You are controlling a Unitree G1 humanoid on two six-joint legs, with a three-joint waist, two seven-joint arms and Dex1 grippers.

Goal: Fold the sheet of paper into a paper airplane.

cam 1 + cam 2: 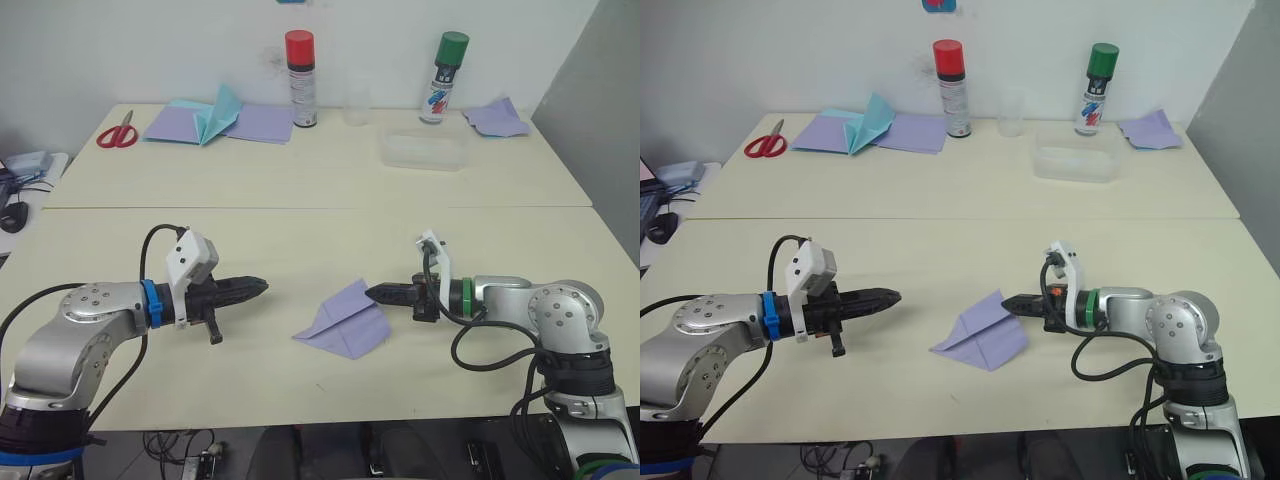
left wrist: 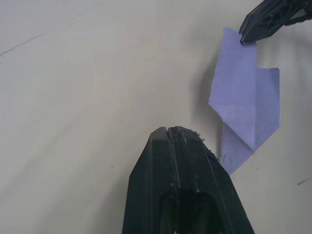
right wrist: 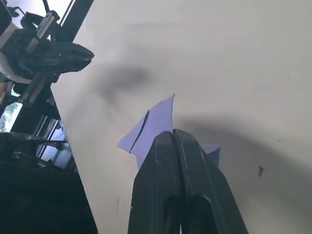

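Lavender sheet of paper, cream table, red scissors, teal folded paper, red-capped can, green-capped can.

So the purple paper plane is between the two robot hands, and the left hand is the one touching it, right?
Almost. The purple paper plane is between the two hands, but it is the right gripper whose tip reaches its edge. The left gripper is apart from it, with bare table in between. The left eye view shows this.

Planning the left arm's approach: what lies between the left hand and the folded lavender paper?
Nothing: bare cream tabletop separates the closed left hand from the folded lavender paper sheet, clear in the left eye view.
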